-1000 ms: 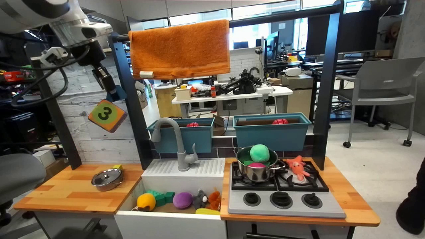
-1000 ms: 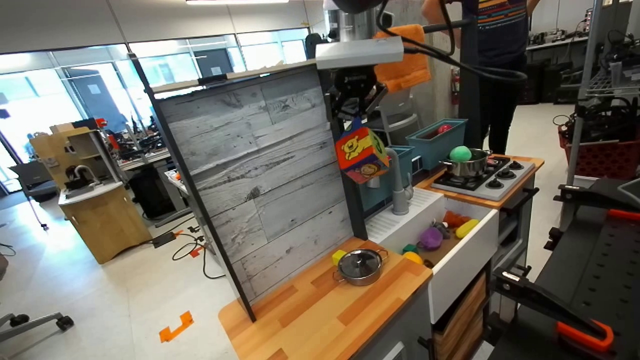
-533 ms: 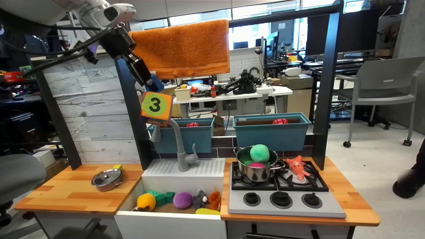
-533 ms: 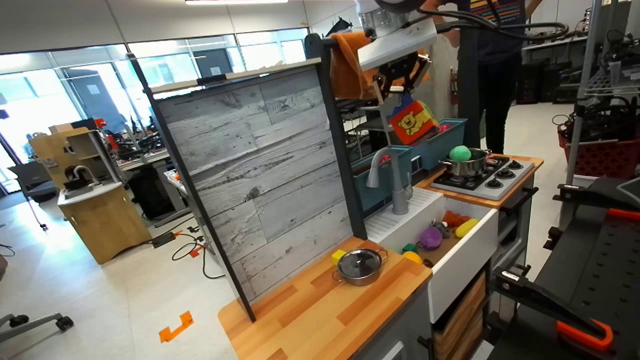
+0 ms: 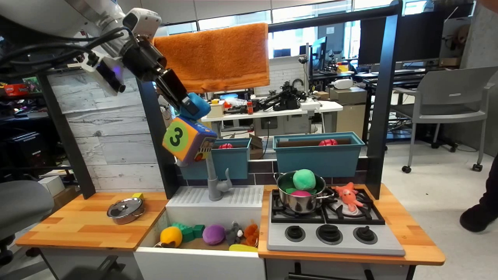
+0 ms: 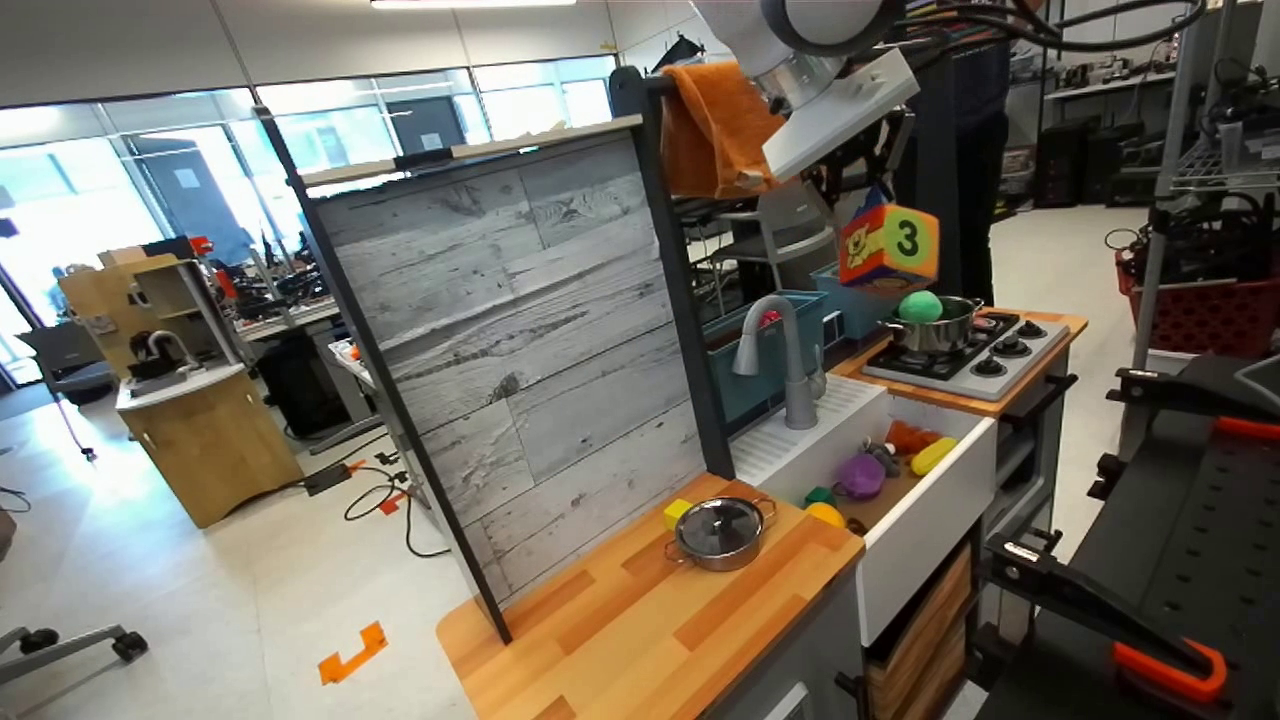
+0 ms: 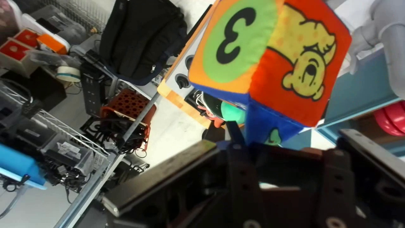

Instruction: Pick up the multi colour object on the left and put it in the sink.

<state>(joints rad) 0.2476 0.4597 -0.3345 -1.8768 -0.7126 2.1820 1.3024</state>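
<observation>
1. The jaws pinch the blue top (image 5: 200,105) of the multi-coloured cube (image 5: 189,140), which hangs tilted in the air, seemingly above the sink (image 5: 202,264) and forward of the faucet (image 5: 212,175).
2. I'd centre it, come down slowly so it doesn't swing into the faucet, and release only once it's low over the toys (image 5: 214,235) inside.
3. Beside the sink, the wooden worktop (image 5: 66,229) carries a lidded pan (image 5: 125,210) and a yellow block (image 5: 138,195).
4. Behind, an orange towel (image 5: 212,58) hangs on a rail (image 5: 334,18), a grey chair (image 5: 455,95) farther off.
</observation>
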